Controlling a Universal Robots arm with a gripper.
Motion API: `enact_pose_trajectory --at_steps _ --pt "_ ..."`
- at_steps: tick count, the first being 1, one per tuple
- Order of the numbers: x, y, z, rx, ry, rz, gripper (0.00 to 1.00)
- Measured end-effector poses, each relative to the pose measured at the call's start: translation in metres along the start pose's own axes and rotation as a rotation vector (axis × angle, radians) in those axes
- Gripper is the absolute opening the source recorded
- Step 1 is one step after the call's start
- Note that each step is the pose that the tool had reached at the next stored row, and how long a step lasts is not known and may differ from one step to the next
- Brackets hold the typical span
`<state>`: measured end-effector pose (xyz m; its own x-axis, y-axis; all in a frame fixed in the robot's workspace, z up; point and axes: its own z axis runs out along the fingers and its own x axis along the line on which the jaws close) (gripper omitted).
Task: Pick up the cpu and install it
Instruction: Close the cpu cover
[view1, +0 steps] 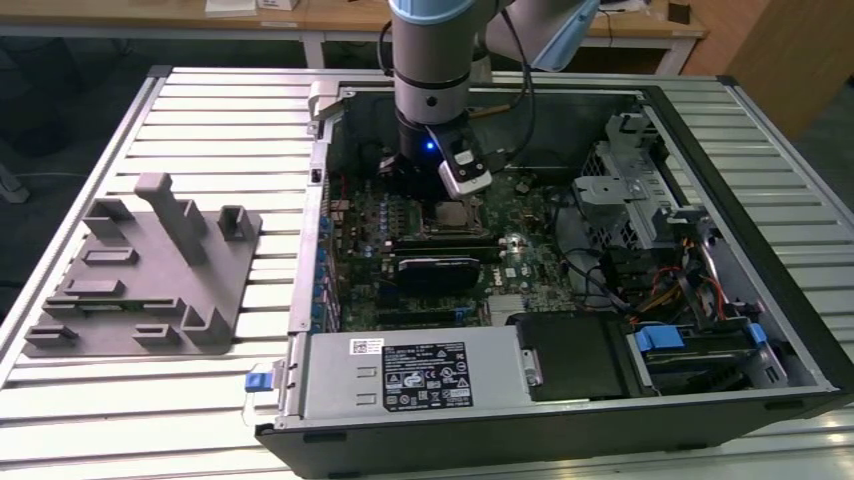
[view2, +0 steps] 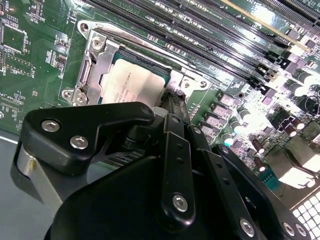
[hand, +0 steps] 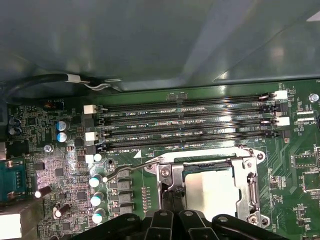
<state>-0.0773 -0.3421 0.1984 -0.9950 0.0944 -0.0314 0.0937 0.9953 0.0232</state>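
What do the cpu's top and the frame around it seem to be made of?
The cpu: top looks like metal, matte silvery, with a soft dull sheen. The frame: likely bare steel, brighter, with sharp glints and stamped edges.

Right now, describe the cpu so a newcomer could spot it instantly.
Inside the open computer case, find the green motherboard. Next to its long dark memory slots sits a shiny metal socket frame; the cpu is the pale, flat silvery square inside that frame, unlike the green board around it.
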Motion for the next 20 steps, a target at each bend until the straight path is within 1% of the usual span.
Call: enact_pose_trajectory --at_steps 5,8,15,20 --pt "0.0001 0.0000 -0.0001 0.0000 0.0000 0.000 0.11" --pt "0.0000 0.0000 -0.0017 0.0000 0.0001 0.000 0.11" --pt "-0.0002 0.0002 -0.0086 0.0000 0.0000 0.000 0.11" --pt "-0.0004 0.0004 -0.0160 0.0000 0.0000 0.000 0.11"
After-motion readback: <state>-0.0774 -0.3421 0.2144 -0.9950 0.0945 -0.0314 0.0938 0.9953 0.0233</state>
